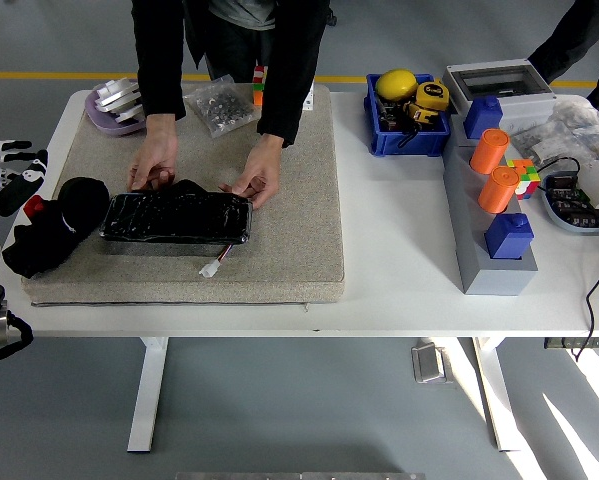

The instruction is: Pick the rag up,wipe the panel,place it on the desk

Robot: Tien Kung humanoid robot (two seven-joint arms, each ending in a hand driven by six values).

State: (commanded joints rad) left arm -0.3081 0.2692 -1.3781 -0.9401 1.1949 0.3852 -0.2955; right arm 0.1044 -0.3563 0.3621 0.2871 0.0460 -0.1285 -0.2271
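My left hand [9,170] hangs off the bench's [399,250] left edge, fingers spread, grasping nothing. The black rag [54,225] lies heaped at the mat's [289,200] left edge, just beside the panel [176,218]. Beyond, a person's hands [254,183] press the panel's far edge.

Grey floor [309,420], yellow line [59,75], white table [399,230].

Black rag [51,225] beside panel [176,218] on mat, person's hands [256,183] steadying panel, left hand [4,175] open
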